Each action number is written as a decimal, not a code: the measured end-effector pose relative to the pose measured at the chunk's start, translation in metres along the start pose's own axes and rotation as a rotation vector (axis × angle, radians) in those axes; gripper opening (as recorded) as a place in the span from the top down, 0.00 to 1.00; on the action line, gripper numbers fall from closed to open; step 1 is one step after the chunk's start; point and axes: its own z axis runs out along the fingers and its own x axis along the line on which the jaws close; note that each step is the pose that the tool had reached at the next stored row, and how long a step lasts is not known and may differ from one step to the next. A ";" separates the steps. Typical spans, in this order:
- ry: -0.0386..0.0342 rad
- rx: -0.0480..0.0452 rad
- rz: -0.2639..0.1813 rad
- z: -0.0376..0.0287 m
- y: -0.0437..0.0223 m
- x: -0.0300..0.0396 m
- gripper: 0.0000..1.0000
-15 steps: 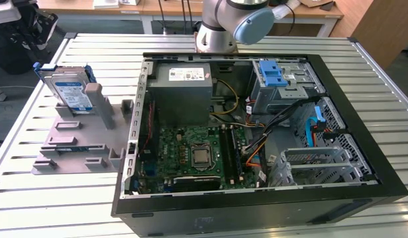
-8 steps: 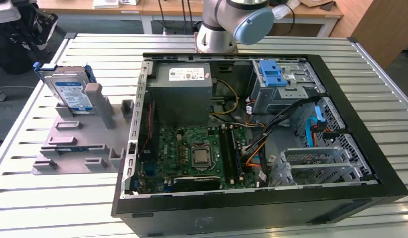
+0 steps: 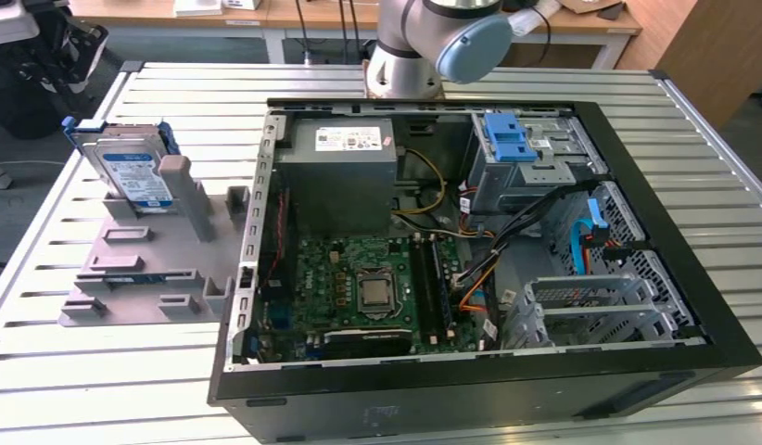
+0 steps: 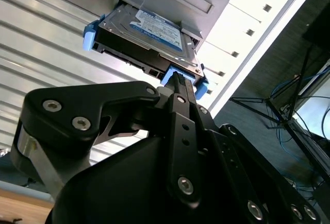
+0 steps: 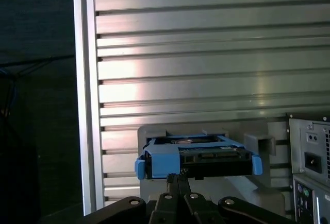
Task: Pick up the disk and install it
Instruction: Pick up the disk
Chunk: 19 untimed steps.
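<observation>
While parked outside the open computer case (image 3: 480, 394), not yet installed: disk (image 3: 132, 174), clipped in its blue carrier frame, tilted on edge in a slot of the grey holder (image 3: 133, 273), white-and-blue label face showing. Leans against a grey post of that holder, level with the case's power-supply end.

Same disk (image 4: 149, 31) in the second wrist view, label side visible, blue frame wrapping both ends. Edge-on in the first wrist view, disk (image 5: 198, 157) with a rear corner of the case close beside it.

Gripper (image 5: 178, 175) clenched: black fingertips pressed together, nothing between them, aimed at the blue end of the carrier. Likewise shown closed in the second wrist view, gripper (image 4: 179, 80) lined up with the frame's blue tab; cannot tell whether touching.

Holder flat on the slatted metal table (image 3: 84, 371), just beside the case's side wall.

Inside the case:
- grey power-supply box (image 3: 344, 162) in the corner nearest the disk
- green motherboard (image 3: 369, 283) next to that box
- grey drive bay (image 3: 529, 167) with a blue latch (image 3: 511, 139), across the case from the holder
- cables (image 3: 480, 232) between the bay and the motherboard

Arm (image 3: 450, 37) rising just behind the case's power-supply end.
</observation>
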 end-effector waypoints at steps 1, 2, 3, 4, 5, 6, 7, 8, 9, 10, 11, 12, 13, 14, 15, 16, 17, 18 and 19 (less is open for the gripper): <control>0.0002 0.0000 -0.005 0.0000 0.0000 0.0000 0.89; 0.0005 0.0001 -0.013 0.0000 0.0000 0.0000 0.89; 0.0008 0.0001 -0.022 0.0000 0.0000 0.0001 0.89; 0.0010 0.0001 -0.032 0.0000 0.0000 0.0001 0.89; 0.0014 0.0002 -0.042 0.0000 0.0000 0.0002 0.89; 0.0017 0.0002 -0.054 0.0001 0.0000 0.0002 0.89; 0.0021 0.0003 -0.066 0.0001 0.0000 0.0002 0.89; 0.0025 0.0003 -0.079 0.0001 0.0000 0.0003 0.89; 0.0029 0.0004 -0.092 0.0001 0.0000 0.0003 0.89; 0.0032 0.0004 -0.106 0.0002 0.0000 0.0003 0.89; 0.0037 0.0005 -0.119 0.0002 0.0000 0.0003 0.89; 0.0041 0.0005 -0.132 0.0002 0.0000 0.0004 0.89; 0.0044 0.0006 -0.143 0.0002 0.0000 0.0004 0.89; 0.0049 0.0007 -0.154 0.0002 0.0000 0.0004 0.89; 0.0051 0.0007 -0.164 0.0002 0.0000 0.0004 0.89; 0.0054 0.0007 -0.173 0.0002 0.0000 0.0004 0.89; 0.0057 0.0008 -0.181 0.0002 0.0000 0.0004 0.89; 0.0059 0.0007 -0.189 0.0002 0.0000 0.0004 0.89; 0.0062 0.0008 -0.197 0.0002 0.0000 0.0005 0.89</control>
